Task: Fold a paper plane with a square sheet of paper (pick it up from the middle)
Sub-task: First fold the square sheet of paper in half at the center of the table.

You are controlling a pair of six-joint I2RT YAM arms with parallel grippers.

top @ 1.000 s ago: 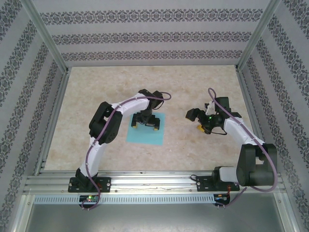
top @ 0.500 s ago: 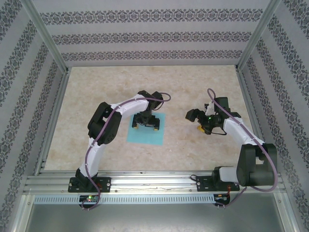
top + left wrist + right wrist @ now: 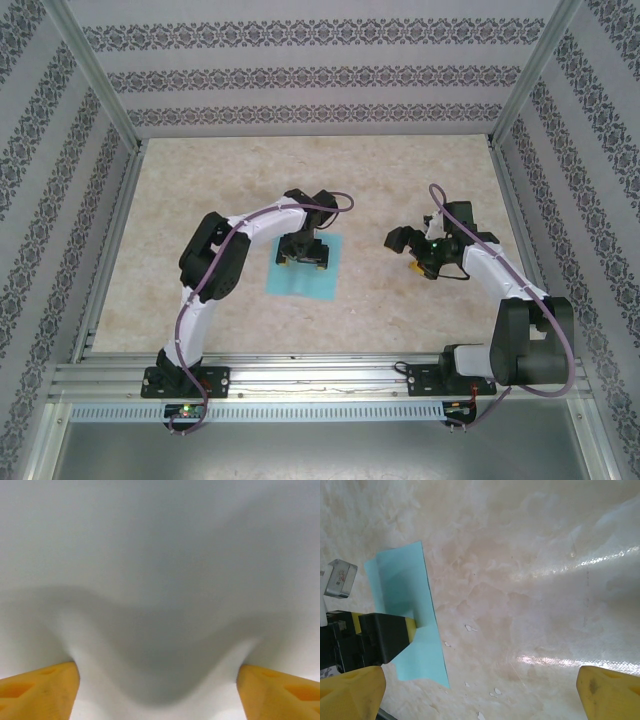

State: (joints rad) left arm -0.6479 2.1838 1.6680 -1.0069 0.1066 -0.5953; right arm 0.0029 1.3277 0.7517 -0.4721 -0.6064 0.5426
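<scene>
Left end effector [image 3: 302,257] covers the square sheet of paper [image 3: 304,284] on marbled table [image 3: 400,180].

From above, behind the bases, we see the whole table [image 3: 420,170]. Our left wrist camera faces a surface very closely. Our right wrist camera looks down from farther, sharing the square sheet of paper [image 3: 405,595] with the top view.

The square sheet of paper [image 3: 400,575] is thin and matt; the marbled table top [image 3: 535,555] shines glossy; the frame rails [image 3: 300,378] seem bare metal
</scene>
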